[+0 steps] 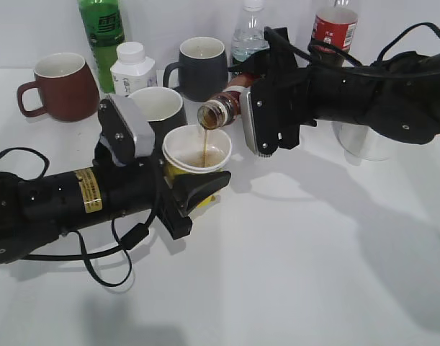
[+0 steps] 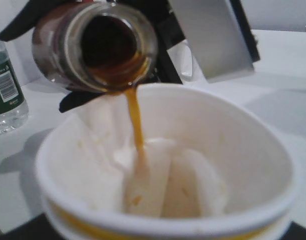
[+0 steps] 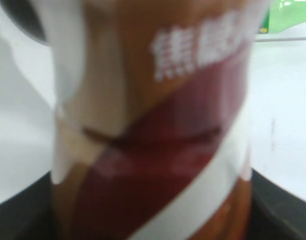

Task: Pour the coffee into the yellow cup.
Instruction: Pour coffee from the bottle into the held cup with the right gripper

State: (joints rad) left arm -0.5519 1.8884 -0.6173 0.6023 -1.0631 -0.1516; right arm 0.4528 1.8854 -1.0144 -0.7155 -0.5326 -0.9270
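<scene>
The yellow cup (image 1: 197, 153) is above the table's middle, held by my left gripper (image 1: 196, 189), whose black fingers clasp its lower wall. The cup fills the left wrist view (image 2: 168, 200). My right gripper (image 1: 257, 108) is shut on the coffee bottle (image 1: 221, 109), tipped with its open mouth over the cup. A thin brown stream (image 2: 134, 120) runs from the bottle mouth (image 2: 112, 42) into the cup, and brown liquid lies in its bottom. The bottle's red-white label fills the right wrist view (image 3: 158, 150).
Behind stand a brown-red mug (image 1: 59, 85), a green bottle (image 1: 102, 32), a white pill bottle (image 1: 133, 67), a dark mug (image 1: 200, 66), a second dark cup (image 1: 159, 108), a water bottle (image 1: 250, 32), a cola bottle (image 1: 335, 29) and a white cup (image 1: 364, 144).
</scene>
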